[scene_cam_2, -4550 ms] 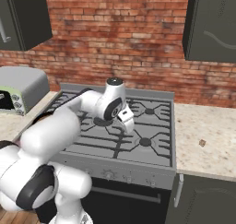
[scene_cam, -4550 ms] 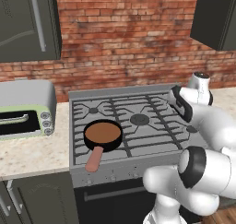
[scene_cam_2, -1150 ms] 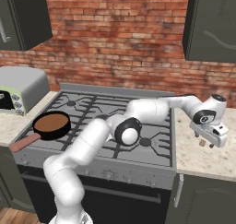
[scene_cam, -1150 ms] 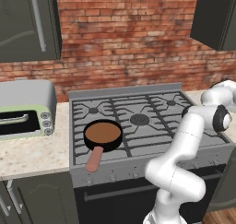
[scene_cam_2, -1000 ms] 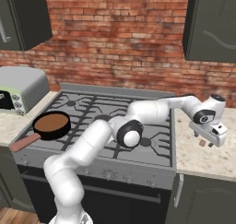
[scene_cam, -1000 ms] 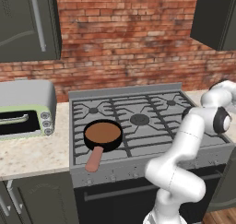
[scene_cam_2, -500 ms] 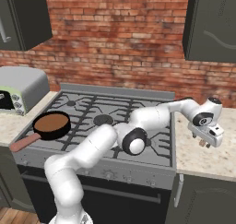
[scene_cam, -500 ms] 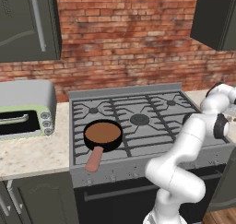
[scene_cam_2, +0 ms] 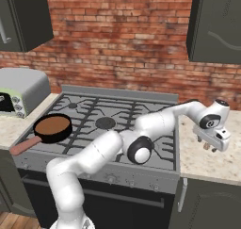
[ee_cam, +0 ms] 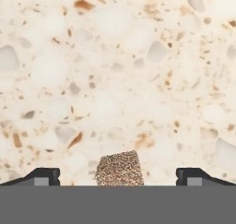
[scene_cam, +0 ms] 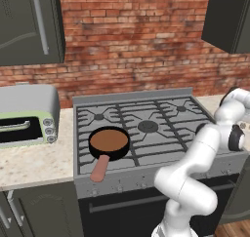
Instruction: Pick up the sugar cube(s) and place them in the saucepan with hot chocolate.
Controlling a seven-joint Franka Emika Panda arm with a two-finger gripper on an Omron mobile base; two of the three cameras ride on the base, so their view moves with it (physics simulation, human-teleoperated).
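Having swung rightward off the stove, pincer (ee_cam: pixel 118 179) now poised wide over the speckled table (ee_cam: pixel 115 71), sugar cube (ee_cam: pixel 119 168) centred between its tips. Saucepan with hot chocolate (scene_cam_2: pixel 52 127) far to its left. Ready for closing.

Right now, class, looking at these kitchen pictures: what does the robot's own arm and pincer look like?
The arm is glossy white, built of rounded tubular links with dark grey to black discs at the joints. Its hand is a white block carrying the pincer. In the hand view the two fingertips are small, dark and flat-topped. No cables can be made out.
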